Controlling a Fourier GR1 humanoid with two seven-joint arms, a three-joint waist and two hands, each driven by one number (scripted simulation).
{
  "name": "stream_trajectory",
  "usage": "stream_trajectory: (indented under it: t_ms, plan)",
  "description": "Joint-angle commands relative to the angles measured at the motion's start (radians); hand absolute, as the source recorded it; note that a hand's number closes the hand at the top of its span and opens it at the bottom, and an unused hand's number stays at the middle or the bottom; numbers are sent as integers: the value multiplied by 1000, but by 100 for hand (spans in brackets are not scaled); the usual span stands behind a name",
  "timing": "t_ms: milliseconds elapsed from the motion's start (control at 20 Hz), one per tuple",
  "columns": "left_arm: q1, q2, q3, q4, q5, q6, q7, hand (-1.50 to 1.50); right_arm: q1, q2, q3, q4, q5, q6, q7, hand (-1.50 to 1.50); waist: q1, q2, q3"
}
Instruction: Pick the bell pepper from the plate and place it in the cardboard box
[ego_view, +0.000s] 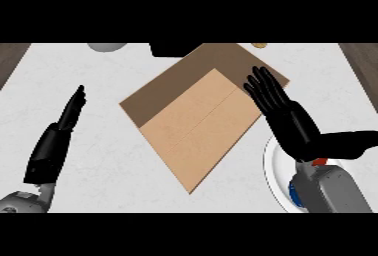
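Observation:
The cardboard box (193, 120) lies in the middle of the counter, a tan diamond with a darker inner wall along its upper left. My right hand (284, 116) hovers at the box's right edge, open, fingers straight and pointing away from me, thumb stretched out to the right. Under its wrist sits the white plate (273, 167), at the lower right. A small red patch (319, 161) shows there beside the wrist, likely the bell pepper; the rest is hidden by my forearm. My left hand (66, 116) rests open at the far left, seen edge-on, well clear of the box.
At the counter's back edge stand a grey round object (108, 46), a black object (173, 49) and a small brown thing (258, 44). Dark wood borders the white counter at the upper left and upper right corners.

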Motion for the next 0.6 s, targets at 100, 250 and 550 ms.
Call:
stream_trajectory:
  t_ms: [100,250,550]
  plan:
    - [79,22,33,48,2,18,27,0,209,-133,-185,-44,223,-192,-233,-150,-107,-24,20]
    - [126,39,57,99,1,37,54,0,285,-187,-386,-37,269,-346,-332,-150,-243,-40,24]
    - [180,22,67,117,40,29,55,0,468,-71,-635,3,304,-600,-604,-150,-234,-27,28]
